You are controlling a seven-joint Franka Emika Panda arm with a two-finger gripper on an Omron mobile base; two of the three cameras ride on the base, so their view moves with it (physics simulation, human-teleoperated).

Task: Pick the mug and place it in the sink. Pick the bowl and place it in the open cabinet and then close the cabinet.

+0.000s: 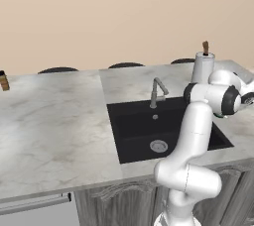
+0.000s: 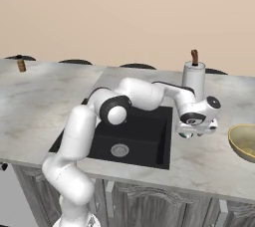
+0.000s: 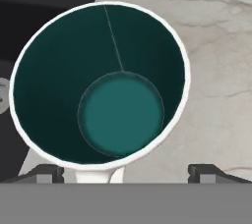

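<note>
Our gripper [image 3: 126,171], jaws wide and empty, hangs over the mug [image 3: 101,85] beside the sink [image 2: 134,139]; we should straddle its handle side before closing.

Mug [image 3: 101,85], white-rimmed with a teal interior, upright on the marble counter just beside the sink's right edge, seen from directly above. Sink [image 1: 144,126], a black recessed basin with a round silver drain and a grey angular faucet. Bowl [image 2: 244,141], tan-olive, upright on the counter, well right of the sink.
</note>
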